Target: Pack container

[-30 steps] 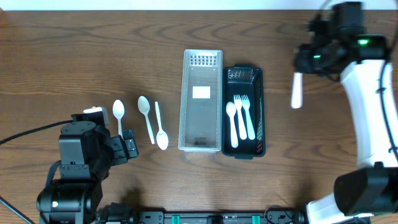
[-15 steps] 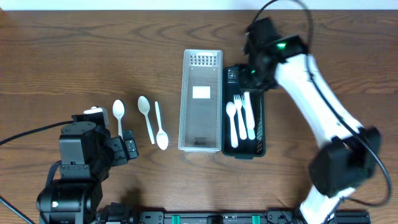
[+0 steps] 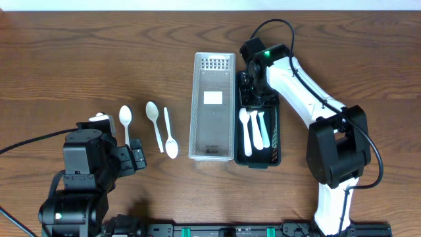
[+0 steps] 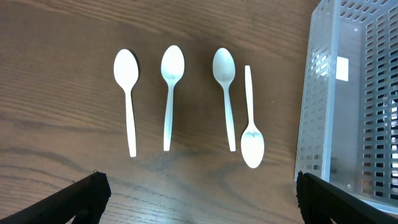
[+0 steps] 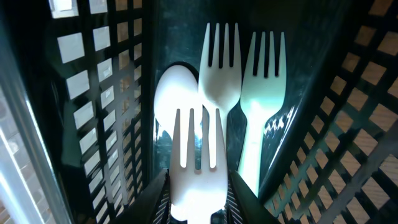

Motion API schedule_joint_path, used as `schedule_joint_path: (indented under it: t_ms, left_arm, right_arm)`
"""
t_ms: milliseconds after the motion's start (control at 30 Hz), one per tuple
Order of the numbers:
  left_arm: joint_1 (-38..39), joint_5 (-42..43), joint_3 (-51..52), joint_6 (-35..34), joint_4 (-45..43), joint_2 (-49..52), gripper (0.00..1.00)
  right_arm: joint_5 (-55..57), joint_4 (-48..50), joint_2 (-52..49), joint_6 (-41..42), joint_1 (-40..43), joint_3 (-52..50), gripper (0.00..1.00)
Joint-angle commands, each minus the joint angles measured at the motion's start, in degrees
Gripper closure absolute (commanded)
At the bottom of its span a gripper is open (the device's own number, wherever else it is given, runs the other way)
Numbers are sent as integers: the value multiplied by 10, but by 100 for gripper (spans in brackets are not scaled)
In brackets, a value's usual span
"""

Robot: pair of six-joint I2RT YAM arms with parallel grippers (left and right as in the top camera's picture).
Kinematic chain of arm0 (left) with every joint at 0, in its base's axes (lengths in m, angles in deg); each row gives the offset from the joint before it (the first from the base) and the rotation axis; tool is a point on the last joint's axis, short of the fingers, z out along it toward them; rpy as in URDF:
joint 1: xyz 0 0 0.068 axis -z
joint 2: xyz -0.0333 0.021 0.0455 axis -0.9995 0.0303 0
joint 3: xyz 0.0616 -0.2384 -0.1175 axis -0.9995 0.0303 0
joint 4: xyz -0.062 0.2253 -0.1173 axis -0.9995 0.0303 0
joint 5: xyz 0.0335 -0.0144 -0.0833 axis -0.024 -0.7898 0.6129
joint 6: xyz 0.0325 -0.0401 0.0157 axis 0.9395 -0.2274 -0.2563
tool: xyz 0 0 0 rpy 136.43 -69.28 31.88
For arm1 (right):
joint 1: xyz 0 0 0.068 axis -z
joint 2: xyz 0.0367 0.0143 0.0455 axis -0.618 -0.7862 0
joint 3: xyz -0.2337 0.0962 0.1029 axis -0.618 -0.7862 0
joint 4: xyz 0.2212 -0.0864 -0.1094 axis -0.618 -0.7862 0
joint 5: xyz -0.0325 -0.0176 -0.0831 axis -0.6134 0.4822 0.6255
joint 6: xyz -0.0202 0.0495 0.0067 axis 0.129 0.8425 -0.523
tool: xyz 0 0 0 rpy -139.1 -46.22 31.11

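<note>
**RIGHT GRIPPER CLAMPED ON FORK INSIDE BLACK BASKET**

The right gripper (image 5: pixel 198 200) was clamped on a white plastic fork (image 5: pixel 196 155). One finger pressed each side of the fork's neck, and the tines pointed away from the wrist camera. The gripper was positioned inside the far end of the black basket (image 3: pixel 274 99). This basket stood right of the bench centre, its long axis running from the far edge toward the near edge.

Three utensils lay on the floor of the black basket, parallel to its long axis:
- a basket spoon (image 3: pixel 244 125) along the left wall;
- a first loose fork (image 3: pixel 253 128) beside it;
- a second loose fork (image 3: pixel 262 130) beside that.

In the wrist view the held fork overlapped these items. Contact with them could not be determined.

The clear basket (image 3: pixel 196 105) stood at the bench centre, parallel to the black basket and close against its left side. A white label showed on its floor.

Four white spoons lay in a row on the bench (image 3: pixel 66 52), left of the clear basket. The outermost spoon (image 4: pixel 126 68), second spoon (image 4: pixel 172 62) and third spoon (image 4: pixel 223 65) had bowls toward the far edge. The fourth spoon (image 4: pixel 252 149) was reversed.

The left gripper (image 4: pixel 202 196) hung near the near edge, just short of the spoon handles, with its fingers spread wide apart.
</note>
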Motion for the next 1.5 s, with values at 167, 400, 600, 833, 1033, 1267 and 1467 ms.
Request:
schedule_joint_path:
  t_ms: [167,400,600,833,1033,1267,1467]
  left_arm:
    - [-3,0,-8,-5,-1,1,2]
    - [-3,-1,-8,-5,-2,1,2]
    - [-3,-5,-46,-5,16,1,2]
    - [-3,-33,-174,-20,75,50,2]
    - [-2,-31,-206,-72,63,179,2]
    - [-1,-30,-206,-63,2,368,2]
    - [-1,-30,-205,-66,-21,500,2]
  right_arm:
    - [4,-18,28,-45,-2,29,59]
    - [4,-64,104,-88,20,106,1]
    - [21,-77,206,-81,79,131,1]
    - [81,-117,259,-48,228,129,1]
    - [74,-104,250,-69,300,60,1]
    - [60,-39,250,-69,309,-50,1]
    - [55,-21,250,-69,307,-81,1]
